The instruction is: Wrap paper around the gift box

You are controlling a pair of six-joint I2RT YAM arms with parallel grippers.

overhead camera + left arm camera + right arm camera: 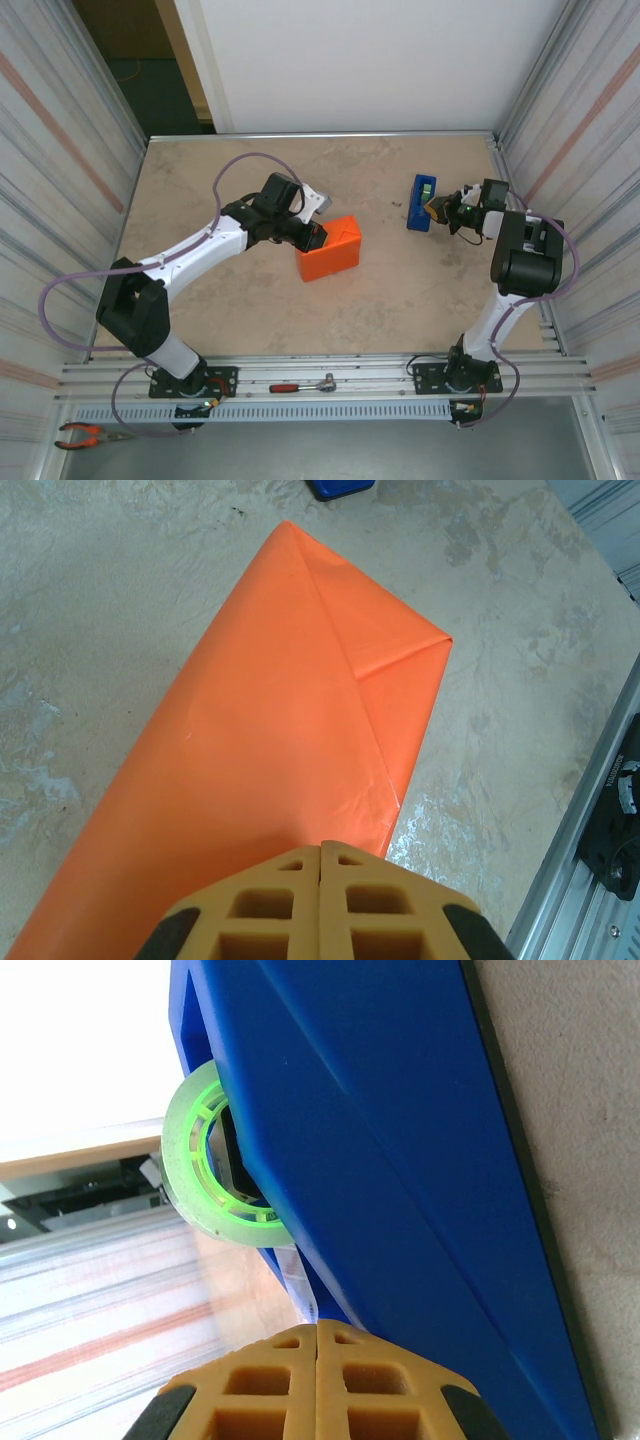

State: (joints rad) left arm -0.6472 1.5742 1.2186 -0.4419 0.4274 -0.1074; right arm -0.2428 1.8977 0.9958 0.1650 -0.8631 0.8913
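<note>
The orange paper point(330, 248) is folded around the box at the middle of the table, with a triangular end flap creased flat point(370, 620); the box itself is hidden under it. My left gripper point(312, 238) is shut, its tips point(320, 848) resting on the top of the orange paper point(250, 740) near its left end, with nothing visible between the jaws. At the right, my right gripper point(440, 210) is shut on a clear strip of tape point(302, 1285) pulled from the green roll point(195, 1165) of the blue tape dispenser point(421, 202) point(400, 1160). The right gripper's tips point(318, 1328) meet on the strip.
A red-handled tool point(305, 385) lies on the aluminium rail point(330, 375) at the near edge, and orange pliers point(85, 435) lie at the lower left. Corrugated walls close in both sides. Bare beige tabletop point(400, 290) lies between the wrapped box and the dispenser.
</note>
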